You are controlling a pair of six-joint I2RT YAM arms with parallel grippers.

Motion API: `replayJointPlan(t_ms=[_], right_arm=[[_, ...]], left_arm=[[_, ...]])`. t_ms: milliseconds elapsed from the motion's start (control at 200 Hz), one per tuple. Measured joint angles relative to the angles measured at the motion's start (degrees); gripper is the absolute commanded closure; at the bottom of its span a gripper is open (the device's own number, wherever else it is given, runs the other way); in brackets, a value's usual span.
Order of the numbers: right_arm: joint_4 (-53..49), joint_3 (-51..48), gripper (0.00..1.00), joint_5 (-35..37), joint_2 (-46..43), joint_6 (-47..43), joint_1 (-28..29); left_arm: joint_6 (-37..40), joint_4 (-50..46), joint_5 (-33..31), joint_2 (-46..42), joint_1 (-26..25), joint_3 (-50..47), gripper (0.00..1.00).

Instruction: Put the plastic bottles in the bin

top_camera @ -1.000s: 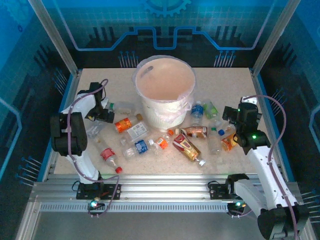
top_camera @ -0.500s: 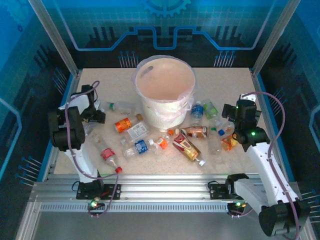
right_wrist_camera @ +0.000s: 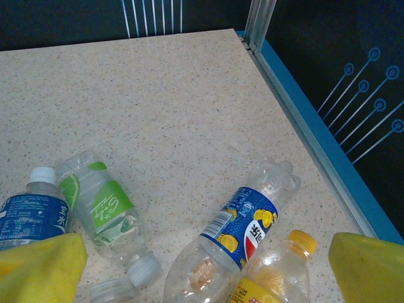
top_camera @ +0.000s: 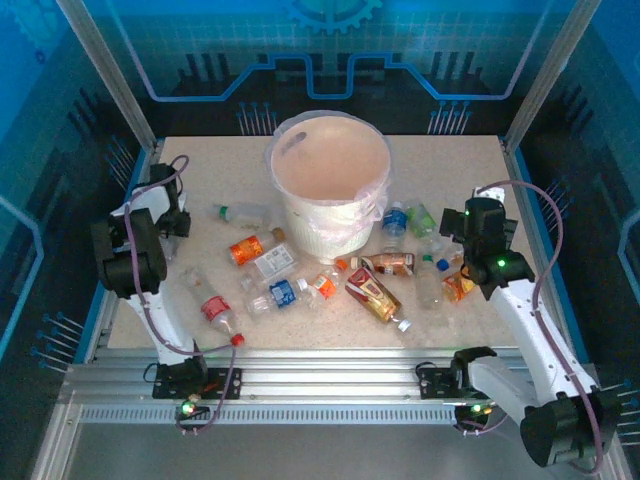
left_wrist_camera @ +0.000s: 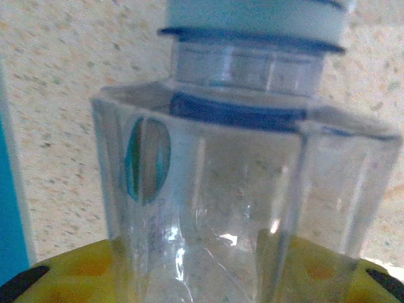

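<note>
At the left edge of the table, the left gripper clamps a clear bottle. Its white cap is at the top of the wrist view and its body sits between the yellow pads. Other bottles lie flat to the right: a red-label bottle nearest the front, then an orange bottle and a blue-label bottle near the bin. The bin stands upright at centre rear. Right of it lie two brown bottles, a green-label bottle and a lemon-label bottle. The right gripper hovers above these last two, jaws spread wide, holding nothing
</note>
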Motion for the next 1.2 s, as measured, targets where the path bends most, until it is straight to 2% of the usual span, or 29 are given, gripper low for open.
replayJointPlan(t_ms=[150,335,525,725,830,955,1196], right_arm=[[-0.04,0.31,0.0,0.28,0.31,0.0,0.5],[-0.37,0.57,0.0,0.24,0.44,0.48,0.5],[-2.69,0.87,0.0,0.11,0.52,2.97,0.52],[-5.09,3.43,0.0,-1.14,0.52,4.72,0.79],[-5.7,4.11,0.0,-1.44,0.52,5.14,0.79],[-6.58,4.17,0.0,-2.45,0.46,5.14,0.79],[-7.43,4.17,0.0,-3.89,0.42,5.11,0.79]], left_arm=[[-0.02,1.86,-2.54,-2.16,0.0,0.5,0.7],[-0.74,4.17,-4.94,-10.78,-1.46,1.4,0.72],[-3.15,4.96,-7.19,-18.14,-7.52,7.15,0.74],[-6.21,5.4,-6.69,-23.04,-15.08,11.04,0.73],[-8.61,6.27,-3.98,-26.25,-18.16,11.28,0.73],[-13.27,9.51,3.45,-30.73,-20.31,11.23,0.73],[-23.8,24.46,19.37,-37.35,-22.25,8.26,0.75]])
